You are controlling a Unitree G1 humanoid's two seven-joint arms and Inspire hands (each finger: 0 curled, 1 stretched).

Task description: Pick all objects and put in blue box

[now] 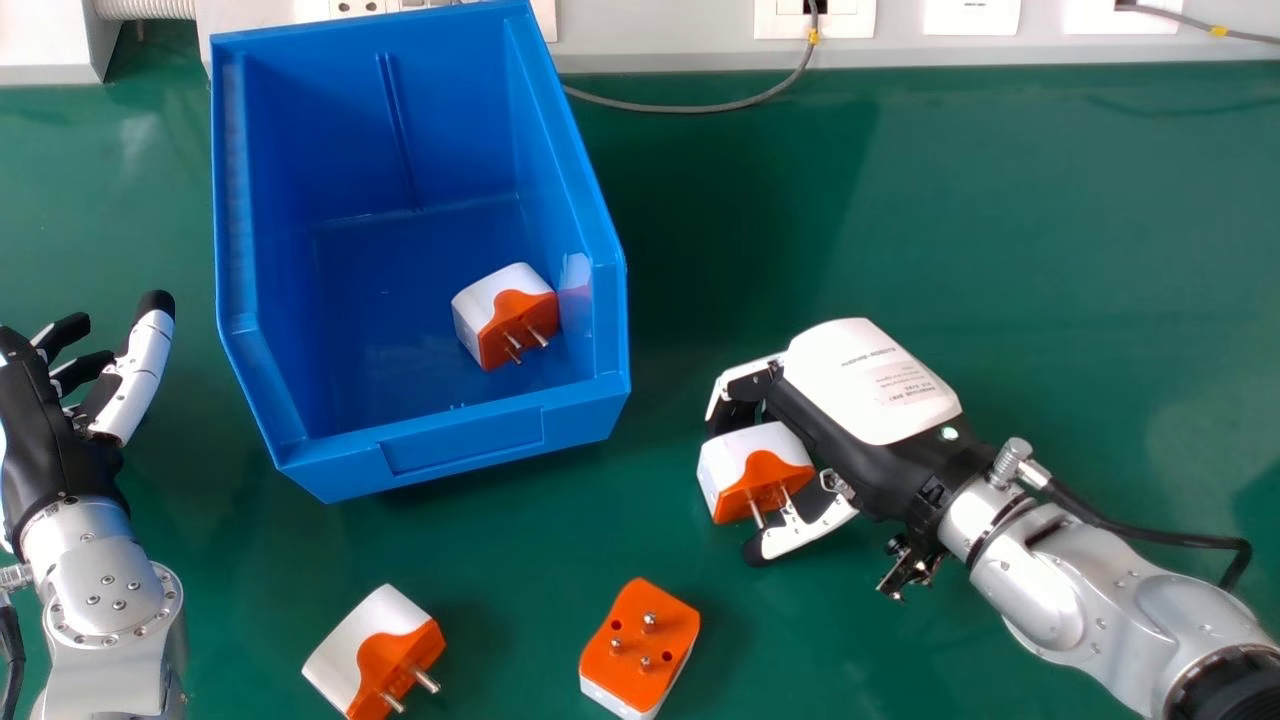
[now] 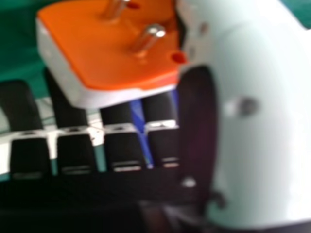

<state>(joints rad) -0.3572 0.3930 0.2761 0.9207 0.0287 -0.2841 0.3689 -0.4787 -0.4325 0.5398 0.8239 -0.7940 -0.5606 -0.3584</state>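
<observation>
Plug adapter [image 1: 740, 460], a chunky block of white and orange plastic with metal pins, sits between the fingers and thumb of the black and white right hand [image 1: 870, 385], to the right of the open blue plastic box [image 1: 460, 440]. That hand is clamped on it, thumb on the near side by the pins, fingers curled on the far side; whether the adapter is clear of the smooth green tabletop [image 1: 1000, 220] I cannot tell. It looks stiff and fairly light, unlikely to crush. The rounded, glossy shell may slip, so pressure belongs on its broad sides, square across the body; the pins would make a poor, narrow hold and could snag on a finger or the box wall.

Inside the box, near its right wall, lies a second white and orange adapter [image 1: 505, 315]. Two more wait on the near side: a tilted white-backed adapter [image 1: 375, 650] at left, its pins pointing near and right, and a pins-up adapter [image 1: 640, 648] farther right. For the latter, I'd grip low on opposite side walls, keeping clear of the upright pins. The left hand [image 1: 55, 440] is at the left, its fingers loose and apart.
</observation>
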